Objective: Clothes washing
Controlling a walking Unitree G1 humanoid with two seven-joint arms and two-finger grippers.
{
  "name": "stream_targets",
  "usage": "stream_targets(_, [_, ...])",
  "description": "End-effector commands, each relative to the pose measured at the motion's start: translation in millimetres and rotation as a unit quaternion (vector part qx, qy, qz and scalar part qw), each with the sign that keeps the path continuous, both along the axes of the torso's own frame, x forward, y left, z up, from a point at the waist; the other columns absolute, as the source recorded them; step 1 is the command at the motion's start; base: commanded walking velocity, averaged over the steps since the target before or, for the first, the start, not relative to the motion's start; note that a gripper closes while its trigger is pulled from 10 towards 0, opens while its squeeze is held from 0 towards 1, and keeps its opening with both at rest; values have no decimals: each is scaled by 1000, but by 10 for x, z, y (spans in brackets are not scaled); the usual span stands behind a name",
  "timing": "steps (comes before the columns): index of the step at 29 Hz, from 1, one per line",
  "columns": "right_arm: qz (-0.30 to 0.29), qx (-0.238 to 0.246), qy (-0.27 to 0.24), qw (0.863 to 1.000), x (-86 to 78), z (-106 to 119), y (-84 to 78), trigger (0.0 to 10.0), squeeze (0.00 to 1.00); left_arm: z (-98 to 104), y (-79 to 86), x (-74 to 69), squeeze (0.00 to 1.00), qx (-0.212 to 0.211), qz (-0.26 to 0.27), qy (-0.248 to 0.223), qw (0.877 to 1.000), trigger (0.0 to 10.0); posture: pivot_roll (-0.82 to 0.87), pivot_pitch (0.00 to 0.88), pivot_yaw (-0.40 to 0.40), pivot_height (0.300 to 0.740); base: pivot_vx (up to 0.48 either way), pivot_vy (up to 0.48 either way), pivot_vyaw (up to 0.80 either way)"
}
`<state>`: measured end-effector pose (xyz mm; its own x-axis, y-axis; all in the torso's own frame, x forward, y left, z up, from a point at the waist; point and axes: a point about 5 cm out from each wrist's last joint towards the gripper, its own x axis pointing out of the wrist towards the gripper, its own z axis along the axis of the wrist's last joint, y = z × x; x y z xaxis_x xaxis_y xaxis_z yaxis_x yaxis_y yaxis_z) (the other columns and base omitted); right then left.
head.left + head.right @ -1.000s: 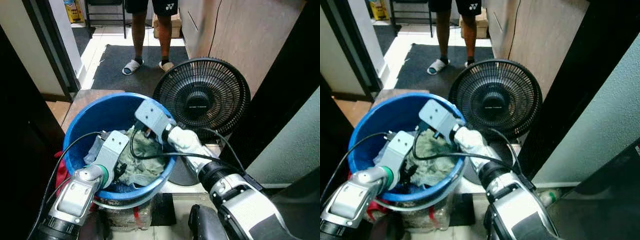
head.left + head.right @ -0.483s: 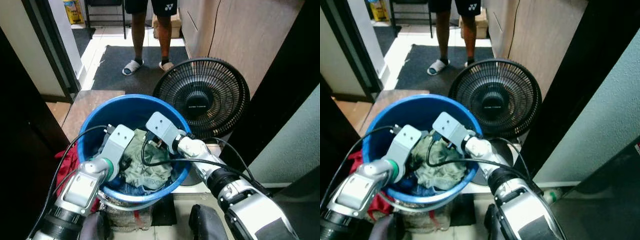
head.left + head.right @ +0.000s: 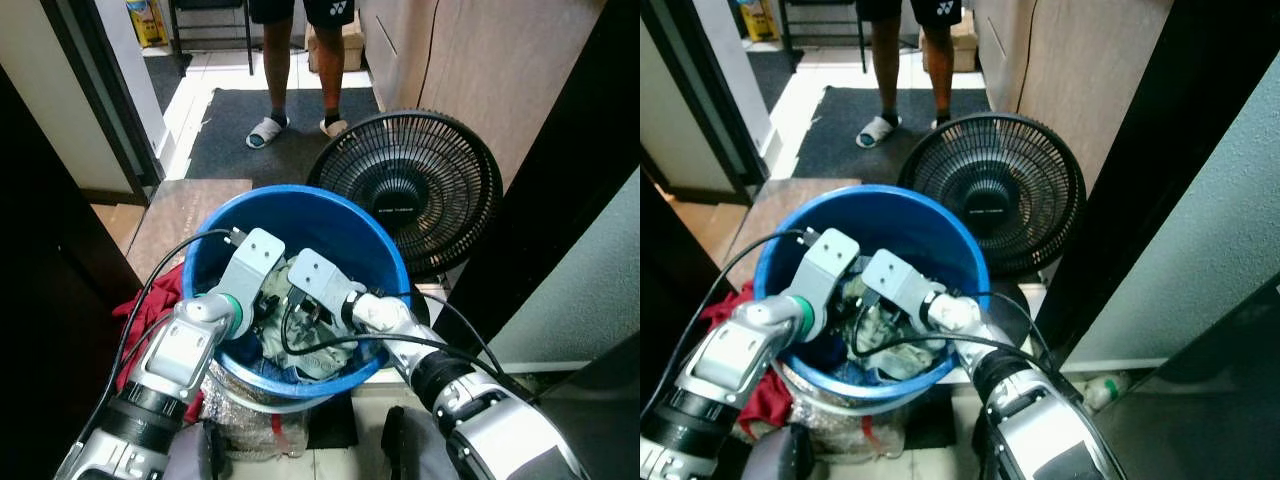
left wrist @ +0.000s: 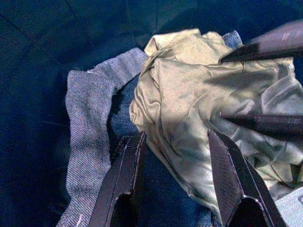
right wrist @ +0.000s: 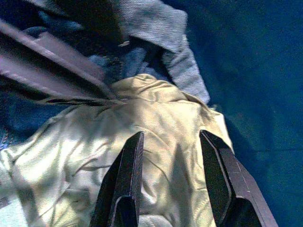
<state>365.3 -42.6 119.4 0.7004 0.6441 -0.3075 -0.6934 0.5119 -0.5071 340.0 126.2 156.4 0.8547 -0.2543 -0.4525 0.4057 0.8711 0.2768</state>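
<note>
A blue plastic bucket [image 3: 300,196] stands before me with laundry in it. On top lies a pale green garment [image 4: 184,90], with a grey knit piece [image 4: 85,123] and blue denim [image 4: 161,189] beside and under it. Both arms reach down into the bucket. My left gripper [image 4: 175,137] is open, its two fingers hovering at the green garment's edge over the denim. My right gripper [image 5: 171,136] is open too, spread just above the same garment [image 5: 113,142]. The two grippers face each other, and the right one's fingers [image 4: 265,45] cross the left wrist view.
A black floor fan [image 3: 405,188] stands right behind the bucket. A person's legs in sandals [image 3: 300,70] stand on a dark mat [image 3: 235,135]. Red cloth [image 3: 145,305] hangs at the bucket's left. A clear plastic bag [image 3: 250,430] sits underneath. A wooden cabinet [image 3: 480,70] is at right.
The right gripper has sunk deeper into the bucket, closer to the green garment and to the left gripper. The bucket has shifted, but the camera has not moved.
</note>
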Motion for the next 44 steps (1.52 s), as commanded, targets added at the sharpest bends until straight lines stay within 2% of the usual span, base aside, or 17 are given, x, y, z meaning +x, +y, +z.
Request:
stream_targets(1, [7,-16,29,999,-89,-185,-6,10000,0,-49,7,3,0,6,-1,10,1000,10000,127,112,63,490,0,0,0])
stream_targets(17, [9,-46,25,999,-133,-297,-130,10000,0,15,-90,65,0,-10,-22,9,1000,10000,101,100,88,490,0,0,0])
stream_targets(23, [44,-48,29,997,-173,-308,-147,10000,0,26,-118,70,0,-13,-27,9,1000,10000,98,97,90,490,0,0,0])
stream_targets(26, [88,-33,53,994,-245,-337,-145,10000,0,43,-135,77,0,-16,-30,8,999,10000,100,98,91,490,0,0,0])
stream_targets(32, [106,-22,67,992,-279,-349,-139,10000,0,48,-138,80,0,-17,-30,8,999,10000,100,98,91,490,0,0,0])
stream_targets(34, [134,16,90,987,-313,-317,-105,10000,0,59,-140,87,0,-18,-31,7,999,10000,105,99,95,490,0,0,0])
stream_targets(36, [143,24,97,985,-315,-297,-98,10000,0,63,-140,92,0,-18,-32,7,999,10000,106,100,97,490,0,0,0])
stream_targets(40, [151,26,102,983,-318,-285,-98,10000,0,68,-142,96,0,-18,-32,7,999,10000,106,100,97,490,0,0,0])
stream_targets(44, [168,2,114,979,-348,-331,-146,10000,0,77,-147,101,0,-18,-34,6,999,10000,108,102,97,490,0,0,0])
